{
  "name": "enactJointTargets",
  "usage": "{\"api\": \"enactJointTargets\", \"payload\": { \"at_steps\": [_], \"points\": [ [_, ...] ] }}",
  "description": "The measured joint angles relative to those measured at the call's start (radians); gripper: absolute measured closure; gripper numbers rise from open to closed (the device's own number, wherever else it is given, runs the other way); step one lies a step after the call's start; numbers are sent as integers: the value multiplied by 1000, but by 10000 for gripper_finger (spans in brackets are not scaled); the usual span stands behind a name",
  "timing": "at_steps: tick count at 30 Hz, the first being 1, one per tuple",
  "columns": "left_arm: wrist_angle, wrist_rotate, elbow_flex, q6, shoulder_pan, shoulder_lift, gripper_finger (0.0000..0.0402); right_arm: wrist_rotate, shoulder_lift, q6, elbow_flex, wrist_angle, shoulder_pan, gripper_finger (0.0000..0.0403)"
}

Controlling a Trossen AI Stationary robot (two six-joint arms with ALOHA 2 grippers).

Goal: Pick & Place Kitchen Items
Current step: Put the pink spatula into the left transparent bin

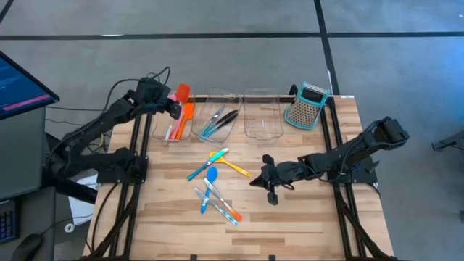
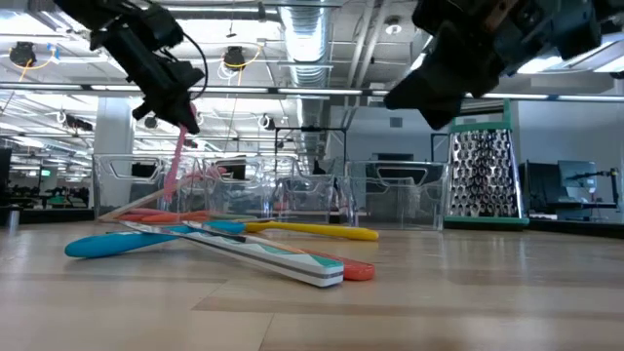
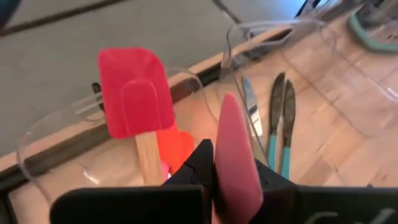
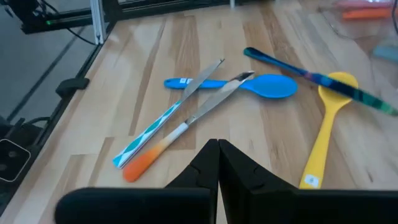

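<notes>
Wooden surface [image 1: 304, 217], three clear bins [image 1: 217, 123] along 12 o'clock. Left end effector [image 3: 233, 180] clamped on pink utensil [image 3: 235, 155], over the 10 o'clock bin. Best lowered well inside before letting go. Right end effector [image 4: 217, 158] pinched together, empty, near loose utensils [image 1: 216, 190] at center.

Bare wooden tabletop [image 1: 312, 217] lies open at lower right of the high view; a loose pile of slim plastic utensils [image 1: 216, 185] clutters the centre, three clear plastic bins [image 1: 262, 116] line the top.
</notes>
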Motion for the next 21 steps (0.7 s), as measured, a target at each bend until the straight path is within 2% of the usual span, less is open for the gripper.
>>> {"api": "enactJointTargets", "payload": {
  "at_steps": [6, 10, 21],
  "points": [
    [-27, 37, 79, 16, 7, 113, 396, 1, 0, 16, -56, 105, 0, 403],
    [-37, 73, 113, 16, 7, 195, 396, 1, 0, 16, -60, 105, 0, 403],
    [-43, 79, 116, 12, 39, 401, 396, 3, 0, 5, -60, 104, 0, 403]
  ]
}}
